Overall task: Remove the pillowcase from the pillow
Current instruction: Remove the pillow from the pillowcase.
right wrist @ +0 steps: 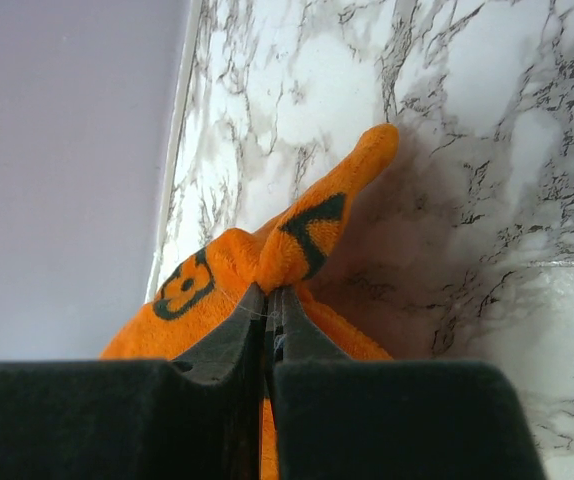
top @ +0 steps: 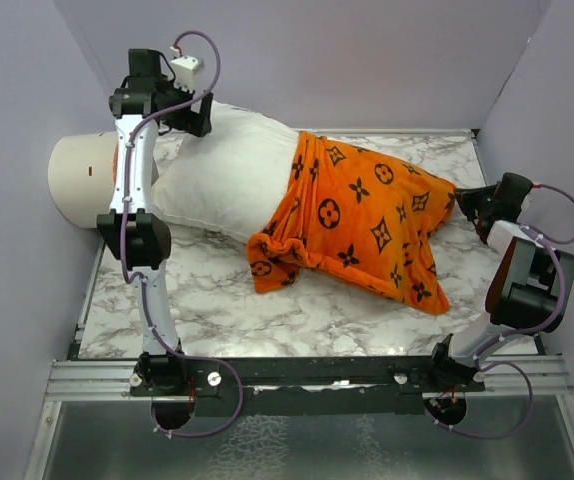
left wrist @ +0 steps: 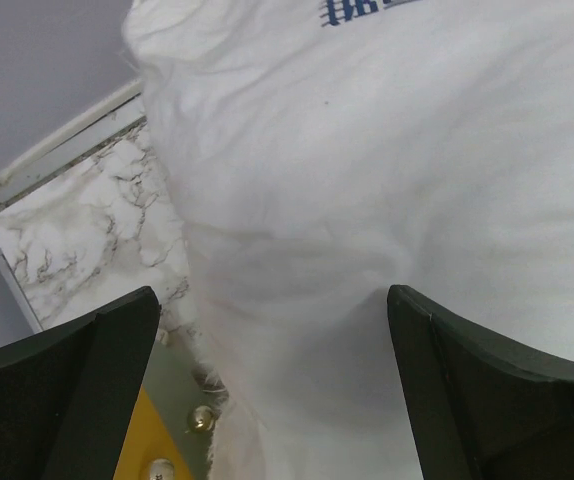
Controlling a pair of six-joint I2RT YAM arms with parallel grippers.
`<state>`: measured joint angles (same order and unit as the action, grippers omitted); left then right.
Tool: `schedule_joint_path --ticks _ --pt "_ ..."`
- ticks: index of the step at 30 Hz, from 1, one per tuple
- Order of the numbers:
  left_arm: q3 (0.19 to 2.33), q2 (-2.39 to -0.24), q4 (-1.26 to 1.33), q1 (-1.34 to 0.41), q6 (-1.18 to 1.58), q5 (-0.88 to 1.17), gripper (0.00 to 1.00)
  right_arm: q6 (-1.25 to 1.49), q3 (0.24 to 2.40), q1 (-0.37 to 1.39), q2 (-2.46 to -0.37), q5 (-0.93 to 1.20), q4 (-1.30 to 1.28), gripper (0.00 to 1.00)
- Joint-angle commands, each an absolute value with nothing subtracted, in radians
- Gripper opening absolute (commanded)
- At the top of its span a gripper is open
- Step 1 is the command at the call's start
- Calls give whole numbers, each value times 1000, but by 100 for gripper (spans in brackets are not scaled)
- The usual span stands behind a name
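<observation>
Pillowcase [top: 367, 215] half off pillow [top: 232, 170]; R fingers [right wrist: 217, 357] pinching.

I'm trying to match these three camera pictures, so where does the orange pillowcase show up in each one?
Top external: the pillowcase right of centre, over the right end of the pillow.
Left wrist: not in it, only pillow.
Right wrist: pillowcase lower centre, pinched in the right gripper.
Shared landmark: the marble table.

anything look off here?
Nothing damaged or spilled. The pillowcase covers only the right part of the pillow, and its open edge is bunched into a wad on the near side. The right tool is shut on its right corner. The left tool is open at the pillow's bare end.
</observation>
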<state>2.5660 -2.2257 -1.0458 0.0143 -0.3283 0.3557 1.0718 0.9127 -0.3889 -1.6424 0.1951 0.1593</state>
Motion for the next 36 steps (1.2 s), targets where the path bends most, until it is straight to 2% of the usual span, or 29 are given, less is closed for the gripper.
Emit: schedule_joint_path --ticks 1,9,17,23,24,25,27,28,33,36 --pt "2658 -2231 -950 91 -59 514 99 1047 890 -411 -1652 222 296 1" --pt "2664 -2386 -906 111 198 690 99 1002 861 -411 -1680 290 377 1" --pt "2679 -2533 -930 78 206 743 99 988 844 -401 -1691 385 443 1" --pt "2675 -2582 -820 47 320 1058 99 950 865 -318 -1684 399 437 1" --pt "2672 -2577 -772 44 356 1099 90 941 872 -300 -1685 403 436 1" --pt "2668 -2570 -713 42 398 1140 67 933 877 -283 -1686 408 434 1" --pt "2679 -2554 -592 47 490 1177 7 924 885 -256 -1685 420 442 1" --pt "2693 -2541 -541 55 518 1177 0 924 889 -249 -1682 427 447 1" --pt "2800 -2474 -193 143 717 1173 0 893 910 -245 -1635 375 361 1" --pt "2794 -2378 -125 211 660 1093 0 872 902 -247 -1592 297 265 1"
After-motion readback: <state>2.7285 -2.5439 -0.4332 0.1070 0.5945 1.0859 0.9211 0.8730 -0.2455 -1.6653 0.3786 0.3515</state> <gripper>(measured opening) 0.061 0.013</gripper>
